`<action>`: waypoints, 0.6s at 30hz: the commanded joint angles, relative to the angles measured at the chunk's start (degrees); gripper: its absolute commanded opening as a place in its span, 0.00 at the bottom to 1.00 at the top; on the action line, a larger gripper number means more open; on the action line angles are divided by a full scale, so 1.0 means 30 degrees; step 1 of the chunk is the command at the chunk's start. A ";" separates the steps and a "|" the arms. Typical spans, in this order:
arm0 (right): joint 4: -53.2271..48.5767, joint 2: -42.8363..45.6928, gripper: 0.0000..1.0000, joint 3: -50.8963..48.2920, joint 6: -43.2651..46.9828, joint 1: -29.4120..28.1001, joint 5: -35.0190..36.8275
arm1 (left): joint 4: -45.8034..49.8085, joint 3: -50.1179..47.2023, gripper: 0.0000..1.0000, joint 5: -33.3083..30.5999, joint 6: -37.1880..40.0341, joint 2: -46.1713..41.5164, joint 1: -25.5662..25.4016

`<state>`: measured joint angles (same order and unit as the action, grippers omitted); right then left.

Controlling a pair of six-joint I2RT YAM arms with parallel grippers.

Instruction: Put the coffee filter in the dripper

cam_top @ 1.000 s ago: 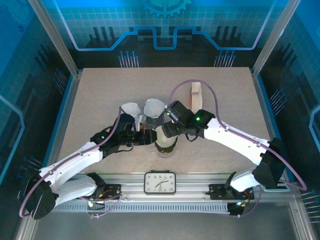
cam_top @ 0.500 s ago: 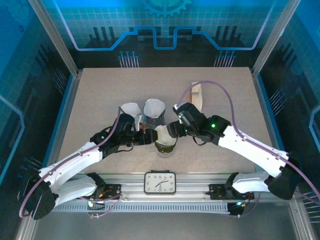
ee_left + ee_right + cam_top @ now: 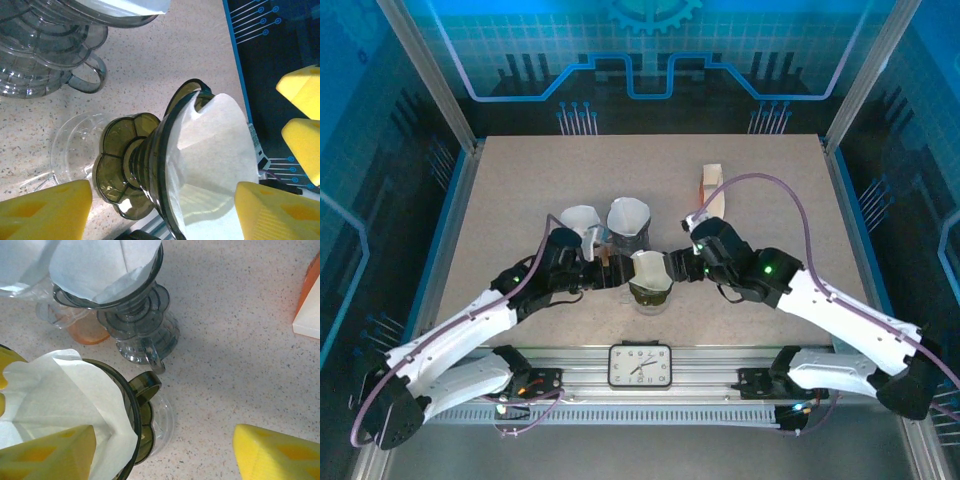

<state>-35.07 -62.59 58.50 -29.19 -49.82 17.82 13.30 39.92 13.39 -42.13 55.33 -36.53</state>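
**Q:** Where is the coffee filter?
**A:** The white coffee filter (image 3: 648, 267) sits inside the olive dripper (image 3: 651, 291), at the middle front of the worktop (image 3: 520, 180); its cone opens upward; one edge stands above the rim.

**Q:** Left gripper?
**A:** The left gripper (image 3: 160, 212) has its jaws wide; the dripper lies between its yellow fingers (image 3: 45, 212); whether they touch it, I cannot tell.

**Q:** Right gripper?
**A:** The right gripper (image 3: 165, 455) is also wide and holds nothing; one finger is just beside the filter's edge, the other over bare worktop.

**Q:** Neighbours?
**A:** A grey dripper (image 3: 628, 228) stands just behind; a further dripper (image 3: 582, 222) is to its left; each holds a filter; a clock (image 3: 640, 365) lies on the front rail.
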 commanded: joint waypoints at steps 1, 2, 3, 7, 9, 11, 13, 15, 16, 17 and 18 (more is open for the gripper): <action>0.0981 0.0823 0.74 -0.0856 -0.0206 0.0000 0.0276 | 0.0395 0.0002 0.82 -0.0882 -0.0036 -0.1237 0.0018; 0.1158 0.1028 0.74 -0.1086 -0.0202 -0.0003 0.0215 | 0.0765 0.0184 0.84 -0.1289 0.0129 -0.1564 0.0019; 0.1377 0.1219 0.75 -0.1324 -0.0216 -0.0007 0.0183 | 0.1219 0.0424 0.87 -0.1785 0.0346 -0.1881 0.0034; 0.2091 0.1922 0.77 -0.2148 -0.0149 0.0007 0.0185 | 0.2947 0.1428 0.97 -0.4011 0.1183 -0.3103 0.0295; 0.2434 0.2266 0.78 -0.2578 -0.0105 0.0000 0.0074 | 0.3632 0.1740 0.99 -0.4989 0.1454 -0.3783 0.0692; 0.2733 0.2583 0.79 -0.3127 -0.0060 -0.0001 0.0036 | 0.4092 0.1941 0.99 -0.5916 0.1646 -0.4359 0.1039; 0.3028 0.2934 0.81 -0.3581 -0.0030 0.0000 0.0006 | 0.4433 0.2097 0.99 -0.6812 0.1728 -0.4933 0.1394; 0.3109 0.3272 0.81 -0.3854 -0.0026 0.0000 0.0093 | 0.4827 0.2298 0.99 -0.7971 0.1925 -0.5313 0.1651; 0.3149 0.3409 0.82 -0.3951 0.0024 -0.0004 0.0123 | 0.5137 0.2404 0.99 -0.8470 0.1900 -0.5376 0.1826; 0.3215 0.3581 0.82 -0.4065 0.0082 0.0000 0.0136 | 0.5362 0.2539 0.99 -0.8808 0.1907 -0.5426 0.2086; 0.3295 0.3752 0.83 -0.4192 0.0104 -0.0003 0.0181 | 0.5508 0.2571 0.99 -0.8961 0.1913 -0.5436 0.2361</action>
<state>-27.86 -53.15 46.85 -29.10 -49.82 17.61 25.89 45.69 -7.25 -38.37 39.51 -31.20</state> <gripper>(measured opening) 0.824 0.990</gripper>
